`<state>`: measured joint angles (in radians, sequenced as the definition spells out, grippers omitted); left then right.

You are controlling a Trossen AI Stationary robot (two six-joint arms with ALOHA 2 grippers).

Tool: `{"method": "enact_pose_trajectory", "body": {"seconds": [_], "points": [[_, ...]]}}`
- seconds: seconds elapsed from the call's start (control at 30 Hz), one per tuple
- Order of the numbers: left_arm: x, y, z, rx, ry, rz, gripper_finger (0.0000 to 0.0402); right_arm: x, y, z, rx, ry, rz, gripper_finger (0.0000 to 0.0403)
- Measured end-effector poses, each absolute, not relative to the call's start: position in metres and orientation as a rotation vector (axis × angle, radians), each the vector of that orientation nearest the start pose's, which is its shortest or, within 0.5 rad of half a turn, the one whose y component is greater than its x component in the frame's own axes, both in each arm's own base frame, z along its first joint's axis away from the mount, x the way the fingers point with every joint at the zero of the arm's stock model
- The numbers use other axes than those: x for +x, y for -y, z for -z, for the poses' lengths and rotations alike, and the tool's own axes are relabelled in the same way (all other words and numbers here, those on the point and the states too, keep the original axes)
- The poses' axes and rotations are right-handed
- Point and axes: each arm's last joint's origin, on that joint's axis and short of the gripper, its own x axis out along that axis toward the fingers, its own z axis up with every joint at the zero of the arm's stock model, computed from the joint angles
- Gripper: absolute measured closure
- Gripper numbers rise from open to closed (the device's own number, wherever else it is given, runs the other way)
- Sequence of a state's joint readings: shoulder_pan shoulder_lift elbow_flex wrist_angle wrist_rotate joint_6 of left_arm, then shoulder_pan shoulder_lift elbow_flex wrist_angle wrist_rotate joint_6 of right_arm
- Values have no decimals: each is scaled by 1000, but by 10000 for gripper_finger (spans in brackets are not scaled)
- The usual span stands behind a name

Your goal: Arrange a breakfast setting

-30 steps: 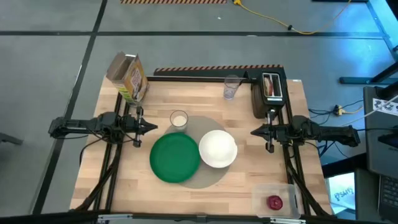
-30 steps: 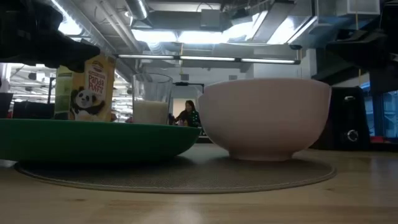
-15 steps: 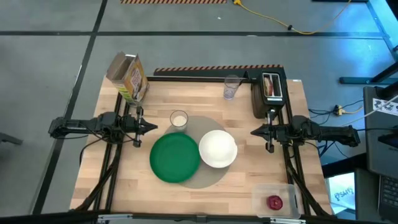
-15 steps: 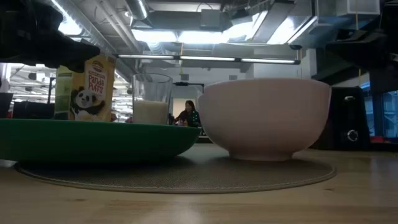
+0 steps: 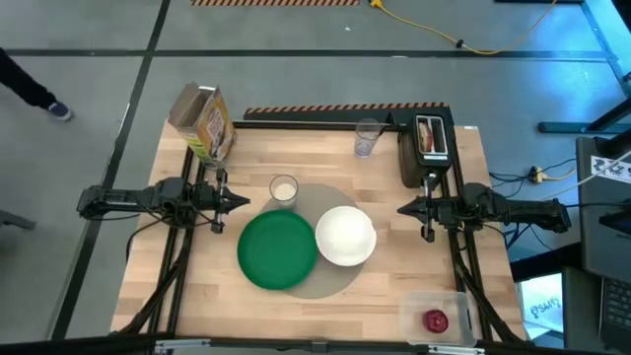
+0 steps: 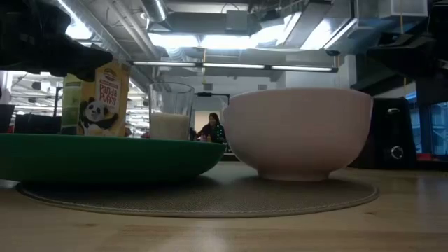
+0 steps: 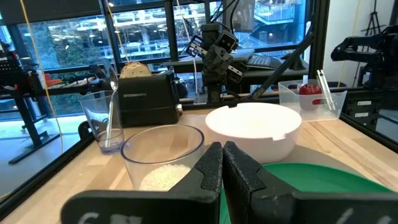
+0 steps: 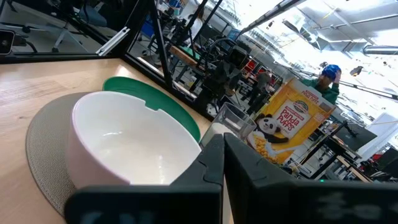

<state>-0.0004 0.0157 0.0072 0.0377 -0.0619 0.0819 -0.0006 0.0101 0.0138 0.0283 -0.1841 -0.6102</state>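
The plate (image 5: 277,250) and bowl (image 5: 345,235) sit side by side on the mat (image 5: 325,281), ready for food. The left gripper (image 5: 241,201) and right gripper (image 5: 403,208) wait at the sides, fingers pressed together, holding nothing.

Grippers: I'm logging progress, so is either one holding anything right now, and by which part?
Nothing is held. The left gripper and the right gripper are both shut on empty air, apart from the plate and bowl.
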Motion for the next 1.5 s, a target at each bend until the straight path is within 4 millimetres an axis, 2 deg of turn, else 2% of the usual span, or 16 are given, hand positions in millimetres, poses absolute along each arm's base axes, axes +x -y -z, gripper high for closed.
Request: {"method": "enact_pose_trajectory", "body": {"seconds": [0.27,0.6,0.73,0.93,1.1,1.27,1.5], "points": [[98,-3,-168,163,21,-98,401,97,-5,-170,-611,87,-168,403],[98,-2,-170,131,37,-87,401,97,-5,-170,-611,87,-168,403],[97,-2,-179,50,140,-87,401,97,-5,-171,-612,92,-167,403],[93,-2,-196,-109,325,-68,401,97,-3,-175,-579,119,-76,403],[90,-4,-205,-119,421,-119,401,97,-2,-177,-535,130,-46,403],[88,-9,-211,-213,400,-298,401,97,-1,-176,-531,109,-17,403],[90,-13,-246,-205,261,-443,401,97,0,-176,-534,89,36,403]]}}
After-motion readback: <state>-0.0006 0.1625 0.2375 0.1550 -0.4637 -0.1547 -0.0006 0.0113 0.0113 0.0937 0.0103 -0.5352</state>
